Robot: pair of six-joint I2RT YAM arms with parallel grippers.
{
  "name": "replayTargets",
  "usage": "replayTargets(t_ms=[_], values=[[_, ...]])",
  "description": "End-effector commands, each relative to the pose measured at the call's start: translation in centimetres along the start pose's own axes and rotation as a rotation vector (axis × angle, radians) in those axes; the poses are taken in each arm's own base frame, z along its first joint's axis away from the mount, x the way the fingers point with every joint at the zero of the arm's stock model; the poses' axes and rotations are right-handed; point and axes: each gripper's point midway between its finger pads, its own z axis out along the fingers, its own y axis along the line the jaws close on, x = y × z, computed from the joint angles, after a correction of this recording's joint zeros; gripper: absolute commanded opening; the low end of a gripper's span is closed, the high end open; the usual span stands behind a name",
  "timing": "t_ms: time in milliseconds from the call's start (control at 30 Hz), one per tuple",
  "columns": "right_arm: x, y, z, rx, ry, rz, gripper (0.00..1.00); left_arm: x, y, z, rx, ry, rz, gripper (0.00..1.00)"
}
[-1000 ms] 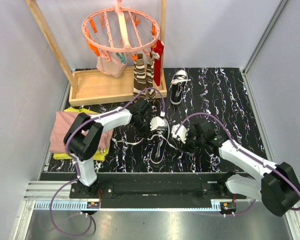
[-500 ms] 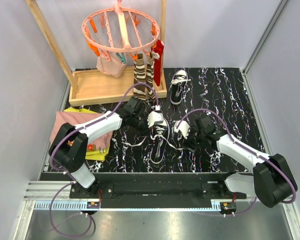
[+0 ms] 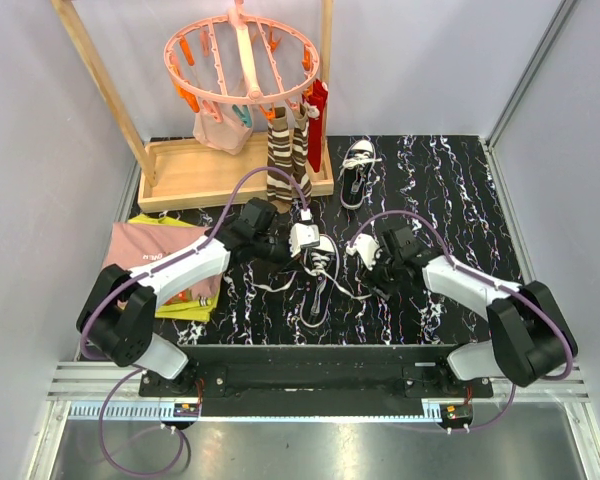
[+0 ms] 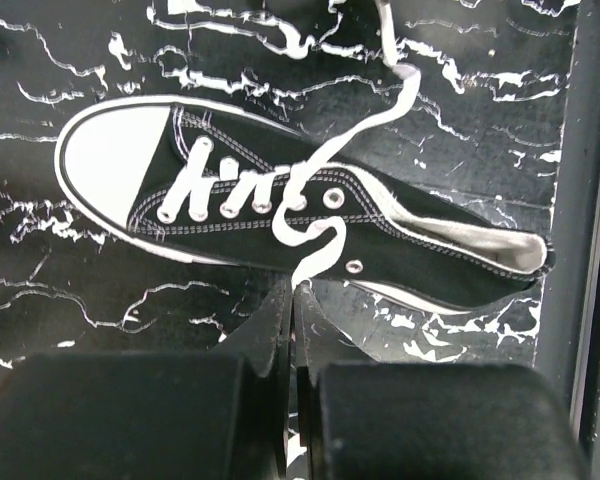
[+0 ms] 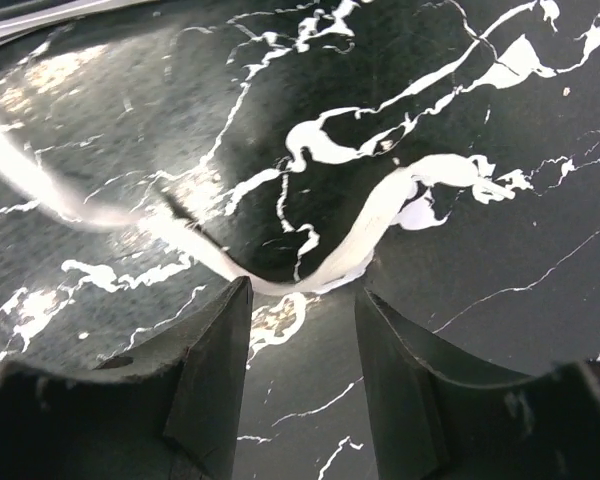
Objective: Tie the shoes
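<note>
One black sneaker (image 3: pixel 318 285) lies on the black marbled mat between my grippers, white toe cap toward the back. In the left wrist view it (image 4: pixel 280 200) lies on its side, toe to the left. My left gripper (image 4: pixel 294 287) is shut on a white lace (image 4: pixel 310 250) that runs from the shoe's eyelets. It sits at the shoe's far end (image 3: pixel 305 245). My right gripper (image 5: pixel 302 290) is open just right of the shoe (image 3: pixel 368 272), with a loose lace (image 5: pixel 380 215) curving on the mat at its fingertips. A second sneaker (image 3: pixel 358 172) stands at the back.
A wooden rack (image 3: pixel 210 170) at the back left carries a pink round peg hanger (image 3: pixel 242 60), with brown striped socks (image 3: pixel 285 155) and a red sock hanging. Folded pink and yellow clothes (image 3: pixel 145 265) lie at the left. The mat's edge (image 4: pixel 580 200) shows beyond the shoe's heel.
My left gripper has drawn a little left and away with the lace in it. My right gripper has shifted slightly away, toward the shoe. The shoe has barely moved.
</note>
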Motion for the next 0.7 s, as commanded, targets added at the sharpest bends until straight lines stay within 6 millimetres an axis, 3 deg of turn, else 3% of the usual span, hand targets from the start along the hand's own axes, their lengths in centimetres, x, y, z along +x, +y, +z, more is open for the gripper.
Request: replayTargets(t_ms=[0,167,300,333,433,667], values=[[-2.1,-2.1,-0.2,0.063,-0.03,0.04,0.53,-2.9,0.1,-0.5,-0.007,-0.116,0.071,0.0],[-2.0,-1.7,0.7,0.031,-0.013,0.06,0.47,-4.3,-0.5,-1.1,-0.008,-0.183,0.087,0.0],[-1.8,-1.6,1.1,0.015,-0.003,0.066,0.29,-4.8,-0.7,-1.5,-0.015,-0.214,0.062,0.0],[-1.9,-1.6,1.0,0.016,-0.004,0.066,0.13,-4.7,-0.8,-1.6,-0.014,-0.214,0.058,0.0],[-2.1,-1.6,0.7,0.023,-0.014,0.063,0.0,-3.1,-0.7,-1.5,-0.031,-0.15,0.019,0.0],[-2.6,-1.7,-0.1,0.034,-0.045,0.039,0.0,3.0,-0.3,-2.2,-0.039,0.137,0.035,0.03]])
